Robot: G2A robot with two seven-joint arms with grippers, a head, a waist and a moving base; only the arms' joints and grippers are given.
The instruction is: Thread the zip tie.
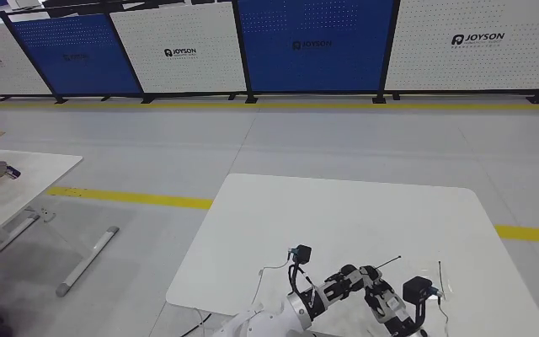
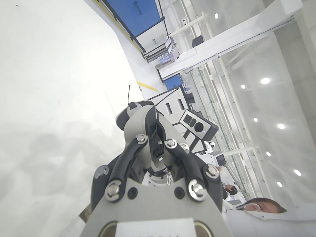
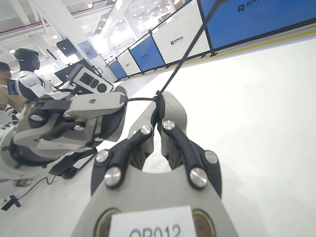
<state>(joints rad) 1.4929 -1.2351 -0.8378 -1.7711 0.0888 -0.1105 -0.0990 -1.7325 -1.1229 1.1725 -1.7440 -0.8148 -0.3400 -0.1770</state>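
A black zip tie [image 1: 387, 264] is held above the white table [image 1: 337, 211] near its front edge, between both grippers. My right gripper [image 3: 159, 99] is shut on the strap. From there the long part [image 3: 192, 43] rises at a slant to a small knob at its end. A short stretch of strap runs sideways into my left gripper [image 3: 123, 101], which is also shut on it. In the left wrist view my left gripper [image 2: 150, 110] is closed just behind the right gripper [image 2: 126, 118], with the tie's end [image 2: 129, 94] sticking up past it. In the top view the left gripper [image 1: 349, 275] and right gripper [image 1: 369, 276] almost touch.
A second black zip tie [image 1: 440, 282] lies on the table to the right of the arms. A thin cable [image 1: 271, 268] hangs near the table's front left edge. Another white table [image 1: 25, 173] stands off to the far left.
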